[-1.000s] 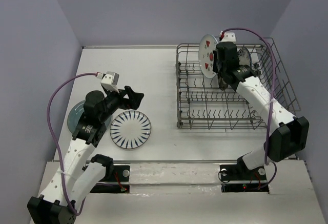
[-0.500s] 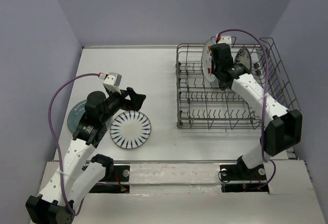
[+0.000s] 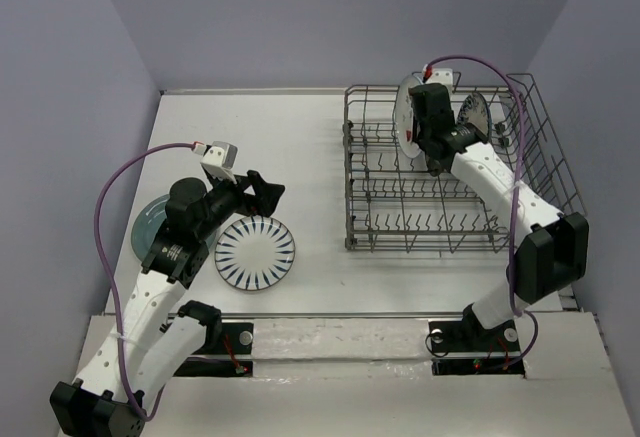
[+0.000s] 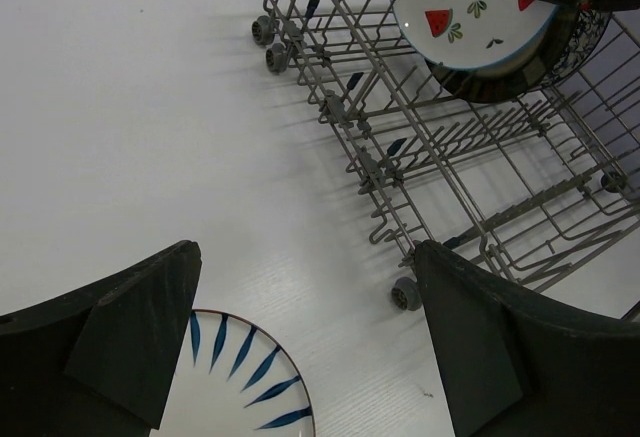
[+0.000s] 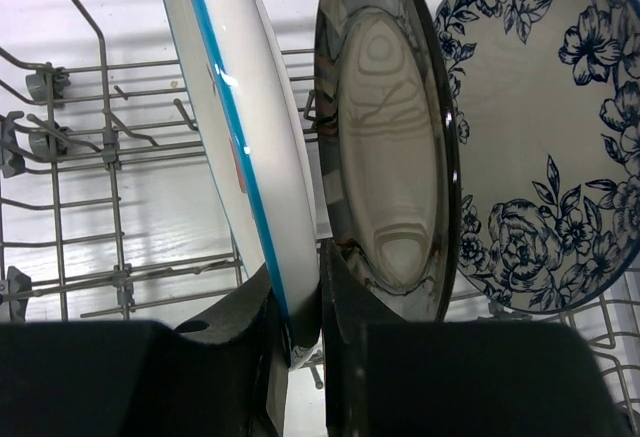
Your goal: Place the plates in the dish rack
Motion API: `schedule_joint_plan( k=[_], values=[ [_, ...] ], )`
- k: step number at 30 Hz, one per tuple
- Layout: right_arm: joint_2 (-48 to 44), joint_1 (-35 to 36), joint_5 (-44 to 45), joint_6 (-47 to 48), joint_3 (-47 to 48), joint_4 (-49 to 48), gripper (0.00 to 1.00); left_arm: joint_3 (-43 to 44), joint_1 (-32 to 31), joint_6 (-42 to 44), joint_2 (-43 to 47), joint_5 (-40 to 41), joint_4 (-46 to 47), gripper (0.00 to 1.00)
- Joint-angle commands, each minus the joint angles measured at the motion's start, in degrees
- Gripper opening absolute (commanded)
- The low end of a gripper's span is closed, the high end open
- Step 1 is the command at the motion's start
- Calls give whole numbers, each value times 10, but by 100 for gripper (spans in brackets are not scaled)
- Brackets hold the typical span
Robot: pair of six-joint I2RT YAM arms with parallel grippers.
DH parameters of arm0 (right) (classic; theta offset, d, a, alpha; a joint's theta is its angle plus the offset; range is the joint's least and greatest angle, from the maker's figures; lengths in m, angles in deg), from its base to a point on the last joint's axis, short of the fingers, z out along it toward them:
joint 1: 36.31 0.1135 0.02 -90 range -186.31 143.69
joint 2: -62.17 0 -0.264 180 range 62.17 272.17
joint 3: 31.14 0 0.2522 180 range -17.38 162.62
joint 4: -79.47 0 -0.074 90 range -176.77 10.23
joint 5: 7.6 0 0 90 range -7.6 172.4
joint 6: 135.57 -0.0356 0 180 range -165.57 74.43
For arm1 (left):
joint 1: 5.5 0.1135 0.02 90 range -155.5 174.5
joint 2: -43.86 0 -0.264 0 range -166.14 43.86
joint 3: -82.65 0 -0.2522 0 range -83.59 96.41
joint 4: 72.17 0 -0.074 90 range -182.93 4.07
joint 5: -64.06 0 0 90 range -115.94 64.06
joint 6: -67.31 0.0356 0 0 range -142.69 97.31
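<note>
My right gripper (image 3: 419, 129) is shut on the rim of the white plate with red triangles (image 3: 405, 109), holding it upright on edge in the far rows of the dish rack (image 3: 450, 245). In the right wrist view that plate (image 5: 240, 107) stands just left of the brown-rimmed plate (image 5: 385, 157) and the ornate plate (image 5: 540, 137), both upright in the rack. The blue-striped plate (image 3: 255, 252) and the teal plate (image 3: 150, 219) lie flat on the table at left. My left gripper (image 3: 262, 190) is open and empty above the striped plate's (image 4: 235, 377) far edge.
The rack's near rows of tines (image 3: 420, 219) stand empty. Its small wheels (image 4: 404, 293) face the left gripper. Grey walls close in the table at the back and on both sides.
My right gripper turned the red-triangle plate slightly more upright in the rack beside the brown-rimmed plate, then held still. The left gripper shifted slightly right.
</note>
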Motion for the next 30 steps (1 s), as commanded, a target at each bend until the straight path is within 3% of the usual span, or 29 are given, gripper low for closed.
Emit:
schedule_joint_plan(
  k=[1, 10, 12, 14, 15, 18, 27, 30],
  values=[
    [12, -3, 25, -22, 9, -65, 7, 5, -3, 9, 7, -2, 13, 99],
    [18, -3, 8, -40, -12, -65, 9, 5, -3, 8, 5, 0, 13, 99],
    [17, -3, 6, -38, -16, -65, 13, 5, -3, 9, 3, 2, 13, 99],
    [15, -3, -6, -36, -17, -65, 25, 5, -3, 8, -1, 4, 14, 99],
    [13, -3, -11, -34, -18, -65, 39, 5, -2, 9, -3, 4, 14, 99],
    [7, -3, -16, -32, -17, -65, 50, 5, 2, 9, -10, 5, 15, 99],
    [-46, -3, -77, -21, -29, -65, 54, 8, 10, 9, -24, 15, 15, 99],
    [-75, -3, -128, -23, -35, -68, 60, 8, 18, 8, -23, 20, 16, 99]
  ],
)
